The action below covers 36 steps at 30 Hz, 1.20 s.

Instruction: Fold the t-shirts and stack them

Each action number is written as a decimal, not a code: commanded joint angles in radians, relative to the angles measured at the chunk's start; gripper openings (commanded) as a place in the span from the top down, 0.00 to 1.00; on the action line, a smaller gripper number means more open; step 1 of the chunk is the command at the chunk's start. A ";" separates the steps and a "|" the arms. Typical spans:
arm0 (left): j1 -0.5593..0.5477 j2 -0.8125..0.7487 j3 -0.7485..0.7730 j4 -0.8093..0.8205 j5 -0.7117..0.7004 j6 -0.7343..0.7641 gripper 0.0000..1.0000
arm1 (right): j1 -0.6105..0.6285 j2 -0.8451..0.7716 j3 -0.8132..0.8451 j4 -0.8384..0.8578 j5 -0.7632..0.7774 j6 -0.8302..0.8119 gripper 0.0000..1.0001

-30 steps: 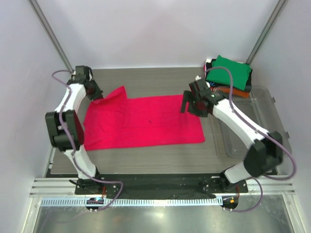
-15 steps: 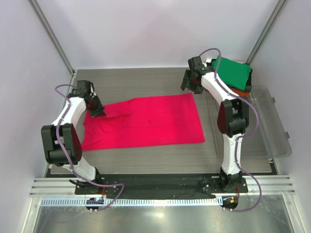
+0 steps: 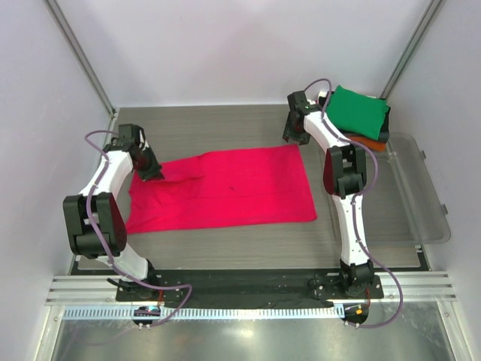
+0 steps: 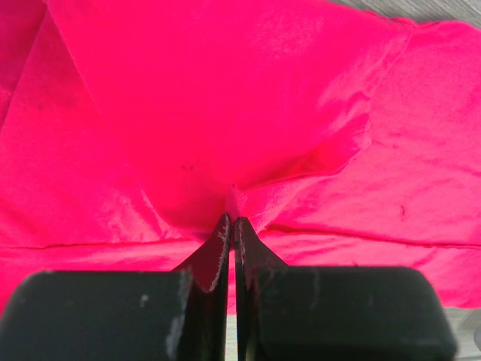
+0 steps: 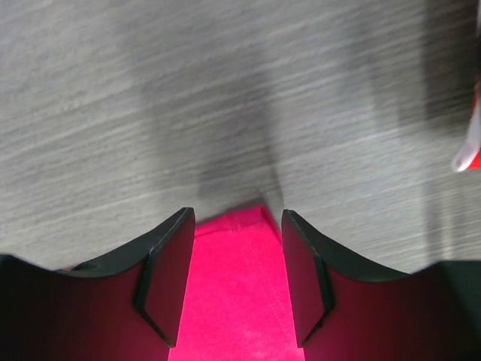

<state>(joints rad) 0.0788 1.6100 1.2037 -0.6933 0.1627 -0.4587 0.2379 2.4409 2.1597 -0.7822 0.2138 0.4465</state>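
A crimson-pink t-shirt (image 3: 233,188) lies spread flat on the grey table (image 3: 218,124). My left gripper (image 3: 149,171) is at the shirt's far left part, and in the left wrist view it (image 4: 231,219) is shut on a pinched ridge of the pink cloth (image 4: 248,90). My right gripper (image 3: 294,135) is at the shirt's far right corner. In the right wrist view its jaws (image 5: 237,218) stand apart astride that corner (image 5: 240,271), with the cloth nearly filling the space between them. A folded green t-shirt (image 3: 359,111) tops a stack with an orange one (image 3: 370,142) beneath, at the back right.
A clear plastic bin (image 3: 425,199) stands along the table's right side, next to the folded stack. Both arms reach far from their bases at the near edge. Metal frame posts rise at the back corners.
The right arm swung from over the shirt's right half out to its far right corner, and its jaws have narrowed. The left gripper pulled the raised left sleeve toward the near edge.
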 commanded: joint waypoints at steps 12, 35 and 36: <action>-0.002 -0.044 0.014 0.005 0.037 0.020 1.00 | 0.001 0.004 -0.047 0.058 0.004 -0.006 0.76; 0.062 -0.123 0.195 -0.115 0.024 -0.028 1.00 | 0.006 -0.440 -0.400 0.144 -0.019 -0.066 0.99; 0.070 -0.149 0.186 -0.118 0.026 -0.028 1.00 | 0.006 -0.460 -0.426 0.158 -0.025 -0.068 0.99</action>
<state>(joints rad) 0.1196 1.5505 1.4033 -0.7807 0.1764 -0.4740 0.2356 2.0872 1.7905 -0.6842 0.2047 0.3939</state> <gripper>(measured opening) 0.008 0.023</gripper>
